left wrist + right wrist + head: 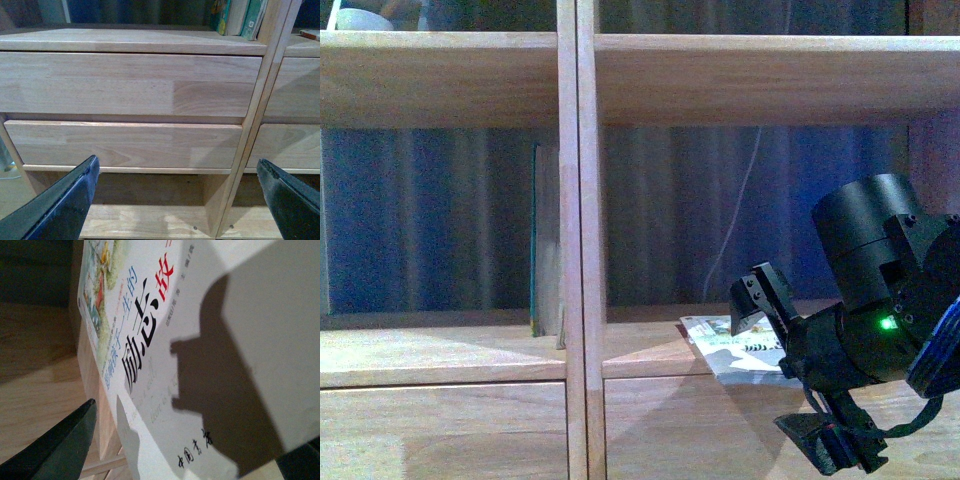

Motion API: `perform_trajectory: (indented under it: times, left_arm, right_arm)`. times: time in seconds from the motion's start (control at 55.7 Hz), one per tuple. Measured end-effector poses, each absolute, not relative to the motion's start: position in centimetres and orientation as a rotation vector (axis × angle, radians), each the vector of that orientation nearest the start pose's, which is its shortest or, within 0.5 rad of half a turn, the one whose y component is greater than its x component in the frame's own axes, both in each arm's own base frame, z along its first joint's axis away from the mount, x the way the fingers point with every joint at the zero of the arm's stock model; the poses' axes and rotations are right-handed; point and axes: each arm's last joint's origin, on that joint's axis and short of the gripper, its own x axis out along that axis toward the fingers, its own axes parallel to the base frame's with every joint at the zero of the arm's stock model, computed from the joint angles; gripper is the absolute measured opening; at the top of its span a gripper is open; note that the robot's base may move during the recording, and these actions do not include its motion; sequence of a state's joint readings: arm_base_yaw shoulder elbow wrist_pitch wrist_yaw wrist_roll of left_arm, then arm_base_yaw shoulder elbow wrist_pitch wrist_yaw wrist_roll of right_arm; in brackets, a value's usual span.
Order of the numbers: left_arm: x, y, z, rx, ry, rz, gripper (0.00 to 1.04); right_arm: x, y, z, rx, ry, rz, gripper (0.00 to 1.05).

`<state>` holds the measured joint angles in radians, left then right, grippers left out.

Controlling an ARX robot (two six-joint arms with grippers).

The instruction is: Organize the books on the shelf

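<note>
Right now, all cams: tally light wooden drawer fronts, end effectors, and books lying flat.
Light wooden drawer fronts: 4
Black end effectors: 2, left end effector, right end effector
Pale paperback book lying flat: 1
Total: 7

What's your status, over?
Left pincer open, empty, facing drawers. Right pincer open at the flat paperback. Teal-edged book upright by divider. Nothing blocking.
</note>
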<state>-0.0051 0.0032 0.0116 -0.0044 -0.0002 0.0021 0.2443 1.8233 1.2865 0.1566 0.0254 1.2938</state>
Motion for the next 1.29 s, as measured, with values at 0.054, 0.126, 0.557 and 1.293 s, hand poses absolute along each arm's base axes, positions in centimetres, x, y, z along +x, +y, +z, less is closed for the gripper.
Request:
perform_trajectory:
  times: [0.054, 0.126, 0.557, 1.293]
  left_arm:
    - [9.7, 0.0, 16.7, 0.002, -0.004, -0.005, 0.97]
    - [9.7, 0.0, 16.7, 0.002, -0.004, -0.005, 0.97]
    - [9.7, 0.0, 16.7, 0.002, -0.004, -0.005, 0.97]
    - [9.7, 0.0, 16.7, 0.002, -0.004, -0.005, 0.97]
  right_arm:
    - [40.6, 9.9, 25.0, 1.221, 0.457, -0.064, 0.91]
    - [40.8, 9.7, 25.0, 1.222, 0.45, -0.066, 0.82]
    - [41.4, 9.0, 25.6, 1.226, 0.404, -0.061, 0.16]
    - [36.9, 5.9, 30.7, 1.033, 0.282, 0.168, 0.07]
